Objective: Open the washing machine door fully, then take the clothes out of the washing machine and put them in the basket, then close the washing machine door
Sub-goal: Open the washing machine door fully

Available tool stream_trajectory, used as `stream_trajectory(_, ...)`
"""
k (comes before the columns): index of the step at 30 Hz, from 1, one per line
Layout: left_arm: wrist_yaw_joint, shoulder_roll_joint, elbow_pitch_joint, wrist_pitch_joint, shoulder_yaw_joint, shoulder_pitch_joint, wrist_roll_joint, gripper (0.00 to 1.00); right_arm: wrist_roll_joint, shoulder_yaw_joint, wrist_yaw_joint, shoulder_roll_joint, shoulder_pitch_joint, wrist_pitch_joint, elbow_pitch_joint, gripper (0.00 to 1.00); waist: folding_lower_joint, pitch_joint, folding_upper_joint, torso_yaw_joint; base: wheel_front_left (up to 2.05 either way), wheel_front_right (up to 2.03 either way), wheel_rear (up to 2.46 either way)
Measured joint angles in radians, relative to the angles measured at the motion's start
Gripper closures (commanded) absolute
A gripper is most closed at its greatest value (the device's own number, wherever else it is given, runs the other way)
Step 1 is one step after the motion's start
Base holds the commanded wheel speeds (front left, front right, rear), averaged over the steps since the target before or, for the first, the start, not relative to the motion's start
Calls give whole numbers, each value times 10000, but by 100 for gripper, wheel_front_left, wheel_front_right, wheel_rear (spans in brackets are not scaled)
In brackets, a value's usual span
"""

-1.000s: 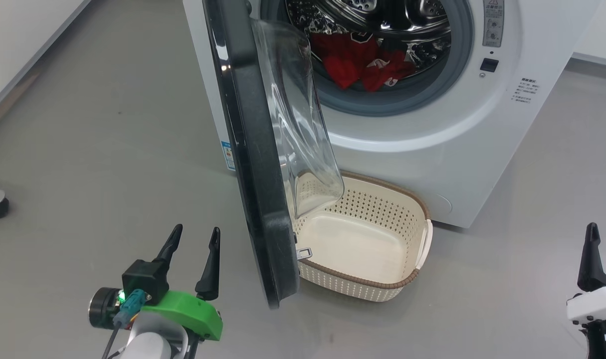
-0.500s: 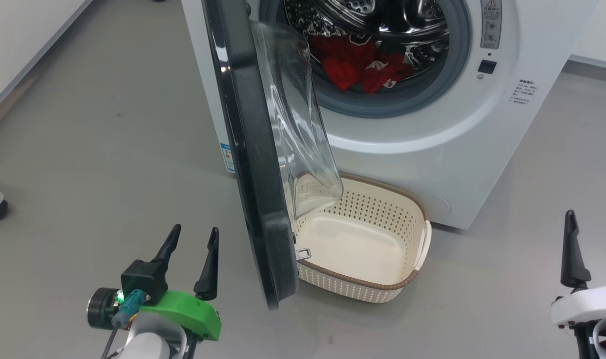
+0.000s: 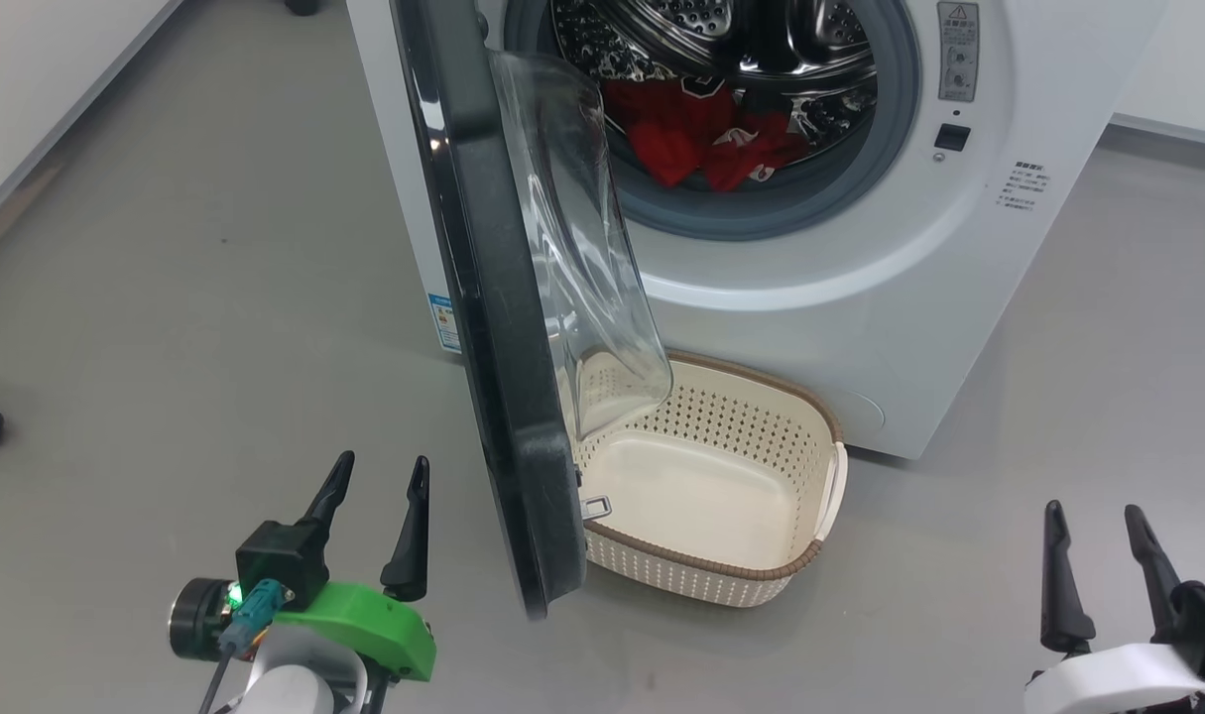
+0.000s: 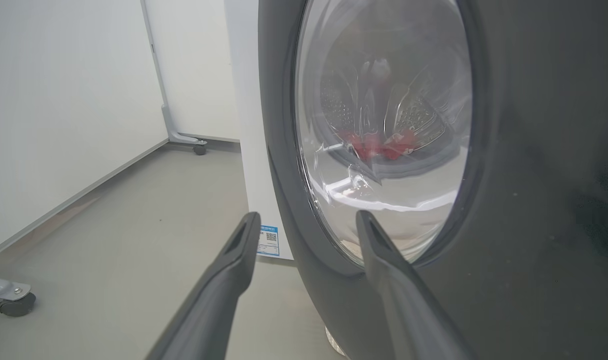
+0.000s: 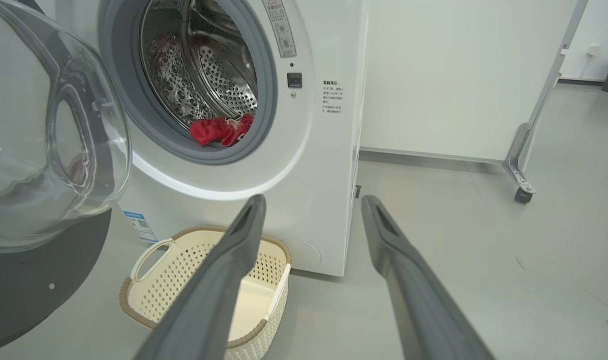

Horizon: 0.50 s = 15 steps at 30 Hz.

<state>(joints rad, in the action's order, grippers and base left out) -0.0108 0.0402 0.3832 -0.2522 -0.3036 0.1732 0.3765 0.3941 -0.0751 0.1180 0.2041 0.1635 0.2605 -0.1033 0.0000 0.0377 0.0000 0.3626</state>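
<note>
We see washing machine door open above basket; clothes inside washing machine; left gripper, right gripper spread wide, holding nothing.

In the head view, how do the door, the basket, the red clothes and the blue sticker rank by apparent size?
1. door
2. basket
3. red clothes
4. blue sticker
The door is nearest the camera, so its lead is exaggerated.
</note>
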Motion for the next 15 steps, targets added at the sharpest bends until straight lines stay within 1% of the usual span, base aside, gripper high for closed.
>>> stream_trajectory(5,2,2,73,0,12,-22,-2,0,-380,-207,4,-221,264,0,4,0,0,-49,0,-51,0,0,0)
stream_trajectory(15,75,2,163,0,33,-106,-17,0,-633,-211,6,-625,524,0,6,0,0,-190,0,-94,0,0,0)
